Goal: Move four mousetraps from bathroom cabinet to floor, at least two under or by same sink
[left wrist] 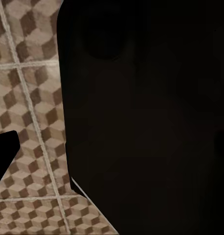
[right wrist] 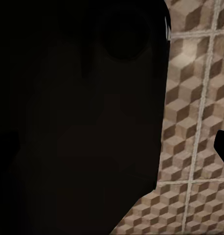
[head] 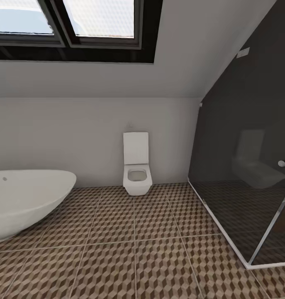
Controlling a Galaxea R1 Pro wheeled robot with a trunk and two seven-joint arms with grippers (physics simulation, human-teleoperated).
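Observation:
The bathroom floor (head: 134, 249), tiled in a brown, tan and white cube pattern with pale grout, spreads ahead of me. The mousetraps, the cabinet and the sink are out of view. In the left wrist view a dark part of my own body hangs over the floor (left wrist: 33, 98), and a black fingertip (left wrist: 4, 156) juts in at the frame edge. The right wrist view is similar, with floor (right wrist: 195, 98) beside the dark mass and a black fingertip (right wrist: 223, 149) at the opposite edge. Nothing sits between the fingers of either gripper.
A white oval bathtub (head: 26, 199) stands at the left. A white wall-hung toilet (head: 137, 170) is on the far wall. A dark glass shower enclosure (head: 242, 174) fills the right side. A sloped ceiling with a skylight (head: 76, 25) runs overhead.

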